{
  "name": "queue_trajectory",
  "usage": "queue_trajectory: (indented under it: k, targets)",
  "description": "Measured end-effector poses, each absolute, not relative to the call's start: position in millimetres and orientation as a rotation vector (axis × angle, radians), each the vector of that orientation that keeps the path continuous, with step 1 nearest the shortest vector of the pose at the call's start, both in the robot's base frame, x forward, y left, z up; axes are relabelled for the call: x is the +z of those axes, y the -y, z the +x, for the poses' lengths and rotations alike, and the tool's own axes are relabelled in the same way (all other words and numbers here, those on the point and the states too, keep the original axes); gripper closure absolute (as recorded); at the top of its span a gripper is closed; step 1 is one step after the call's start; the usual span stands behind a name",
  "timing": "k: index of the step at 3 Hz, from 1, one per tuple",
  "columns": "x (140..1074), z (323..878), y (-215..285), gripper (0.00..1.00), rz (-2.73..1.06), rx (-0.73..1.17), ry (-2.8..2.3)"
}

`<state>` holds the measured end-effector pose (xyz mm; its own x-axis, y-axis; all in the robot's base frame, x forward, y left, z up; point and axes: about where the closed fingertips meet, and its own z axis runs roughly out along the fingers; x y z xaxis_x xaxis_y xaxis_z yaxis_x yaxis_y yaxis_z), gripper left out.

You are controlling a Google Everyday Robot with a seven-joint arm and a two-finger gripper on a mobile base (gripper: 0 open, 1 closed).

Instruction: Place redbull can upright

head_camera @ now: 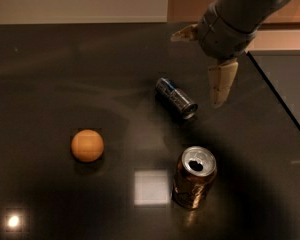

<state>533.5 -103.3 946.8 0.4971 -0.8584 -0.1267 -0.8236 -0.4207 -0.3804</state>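
Clearly the dark surface offers room to work. The gripper hangs above its right part, spread wide with nothing in it. Its descent should keep off the upright brown can near the front; the orange sits well apart to the left. The redbull can lies on its side mid-surface, just left of the lower finger. Closing across its narrow body, crosswise to its length, should stop it rolling.

Gripper upper R, aimed down
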Motion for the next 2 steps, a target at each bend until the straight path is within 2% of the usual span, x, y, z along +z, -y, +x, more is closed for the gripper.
queue_trajectory:
  k: [2]
  targets:
    - [924,552,76,0.0,-2.627,-0.164,-0.892]
